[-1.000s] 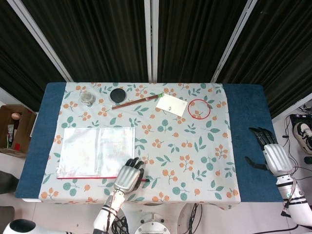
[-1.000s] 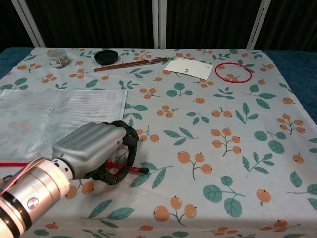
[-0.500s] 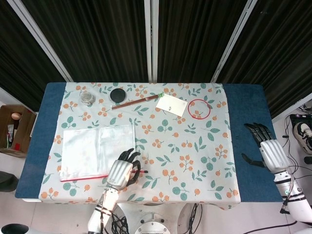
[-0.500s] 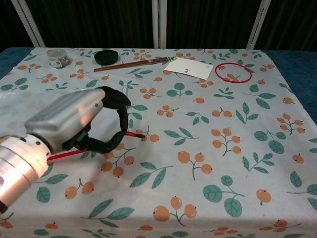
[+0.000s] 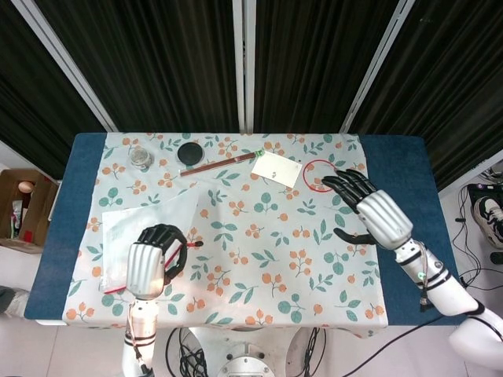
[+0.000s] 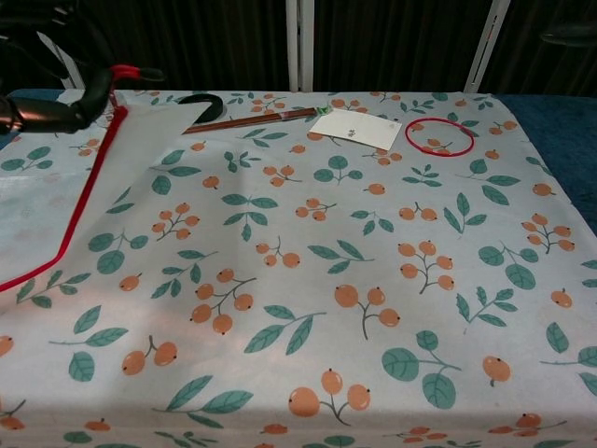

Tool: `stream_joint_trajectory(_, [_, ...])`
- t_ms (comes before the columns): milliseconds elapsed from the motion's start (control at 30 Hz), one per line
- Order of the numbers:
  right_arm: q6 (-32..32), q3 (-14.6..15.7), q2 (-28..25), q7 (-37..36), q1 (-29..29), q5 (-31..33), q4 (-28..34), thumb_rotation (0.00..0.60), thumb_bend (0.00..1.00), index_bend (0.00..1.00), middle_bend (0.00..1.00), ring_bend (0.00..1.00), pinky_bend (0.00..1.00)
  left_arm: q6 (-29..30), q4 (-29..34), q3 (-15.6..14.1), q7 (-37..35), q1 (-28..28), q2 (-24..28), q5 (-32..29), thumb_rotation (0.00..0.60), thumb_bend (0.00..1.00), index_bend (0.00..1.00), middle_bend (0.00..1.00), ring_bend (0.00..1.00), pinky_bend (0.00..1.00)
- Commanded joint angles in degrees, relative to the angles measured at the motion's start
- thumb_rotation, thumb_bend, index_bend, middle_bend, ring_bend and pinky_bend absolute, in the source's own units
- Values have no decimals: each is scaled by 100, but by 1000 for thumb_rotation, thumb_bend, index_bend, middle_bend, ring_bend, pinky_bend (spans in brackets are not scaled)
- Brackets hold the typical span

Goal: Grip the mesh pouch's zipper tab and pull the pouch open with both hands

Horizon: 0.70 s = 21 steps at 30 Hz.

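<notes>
The left hand [image 5: 151, 263] is curled closed around the zipper tab [image 5: 189, 244] end of the mesh pouch [image 5: 134, 228], holding that red-edged corner lifted off the table [image 5: 397, 169]. In the chest view only its dark fingers [image 6: 56, 110] show at the upper left, pinching the red tab [image 6: 126, 70] with the pouch hanging below. The pouch sits on the left side of the floral tablecloth [image 5: 275, 236]; its long axis runs roughly left to right, but the raised end tilts it, so the red zipper edge [image 6: 79, 191] slopes from the lifted corner down toward the near left edge of the cloth. Whether the zipper has parted at all is not clear.

The right hand [image 5: 369, 208] hovers over the right part of the cloth with its fingers spread apart and nothing in it, fingertips close to the red ring [image 5: 321, 175].

Along the far edge of the cloth lie a small glass jar [image 5: 141, 159], its contents too small to make out, a black round lid [image 5: 189, 152] beside it, a pair of brown chopsticks [image 5: 220, 163] lying slantwise, and a white card [image 5: 277, 169] between the chopsticks and the ring. A cardboard box [image 5: 23, 208] stands on the floor left of the table, with an egg-like object [image 5: 26, 187] in it.
</notes>
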State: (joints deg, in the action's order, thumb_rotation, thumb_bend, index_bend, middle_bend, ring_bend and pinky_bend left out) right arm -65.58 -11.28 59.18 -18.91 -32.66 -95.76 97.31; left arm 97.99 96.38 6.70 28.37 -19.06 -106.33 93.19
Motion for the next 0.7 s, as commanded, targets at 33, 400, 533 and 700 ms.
stream_joint_trajectory(33, [774, -361, -130, 195, -687, 232, 432, 600, 183, 40, 91, 0, 8, 151, 35, 30, 80, 90, -37, 200, 600, 450, 682, 577, 522, 522])
stream_joint_trajectory(400, [2592, -930, 495, 729, -2323, 1490, 527, 600, 184, 87, 92, 0, 11, 350, 58, 135, 206, 236, -117, 575, 600, 449, 695, 708, 668, 609])
stream_joint_trajectory(533, [3039, -959, 926, 983, -2829, 1966, 321, 600, 183, 96, 92, 0, 11, 357, 53, 191, 226, 271, -124, 635, 600, 448, 697, 716, 674, 613])
stream_joint_trajectory(700, [3181, -909, 1439, 1278, -3218, 2293, 30, 600, 183, 136, 101, 0, 11, 360, 52, 212, 195, 330, -105, 665, 600, 449, 706, 720, 677, 614])
